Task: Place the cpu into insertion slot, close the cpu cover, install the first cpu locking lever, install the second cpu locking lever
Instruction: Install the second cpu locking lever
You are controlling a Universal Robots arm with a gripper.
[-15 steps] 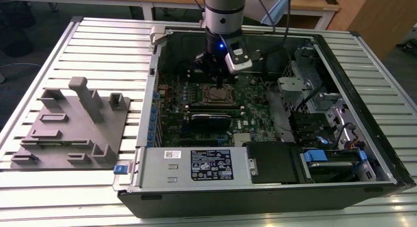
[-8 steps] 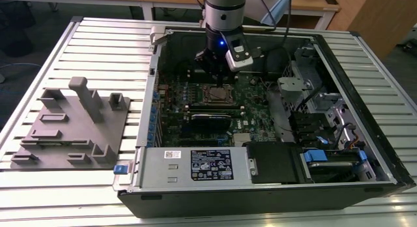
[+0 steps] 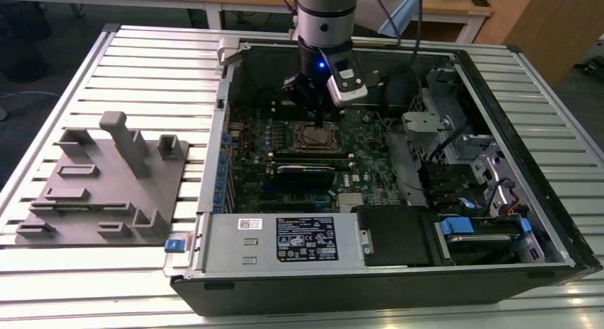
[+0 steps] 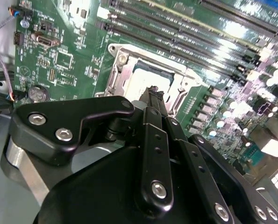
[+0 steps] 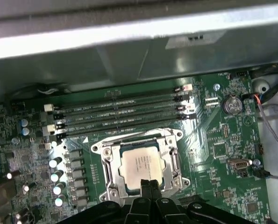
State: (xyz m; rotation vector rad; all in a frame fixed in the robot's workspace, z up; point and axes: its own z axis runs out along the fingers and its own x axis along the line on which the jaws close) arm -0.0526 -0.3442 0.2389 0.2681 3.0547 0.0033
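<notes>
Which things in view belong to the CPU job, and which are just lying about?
Job:
- square silver-grey metal-topped cpu, seated in the socket
- silver-rimmed square insertion slot
- thin silver metal cpu cover, down around the chip
- black gripper, tips at the socket's edge

Lying about:
- grey plastic fixture block
- labelled grey metal box
- long black memory slots

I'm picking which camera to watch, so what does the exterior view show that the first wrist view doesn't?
Exterior view alone: the whole open computer case on a slatted table, a grey fixture block at the exterior view's left, and the arm reaching down into the case.

First wrist view alone: the cpu seated in the insertion slot, with the cpu cover framing it.

Both: the green circuit board and the hand at the slot.
</notes>
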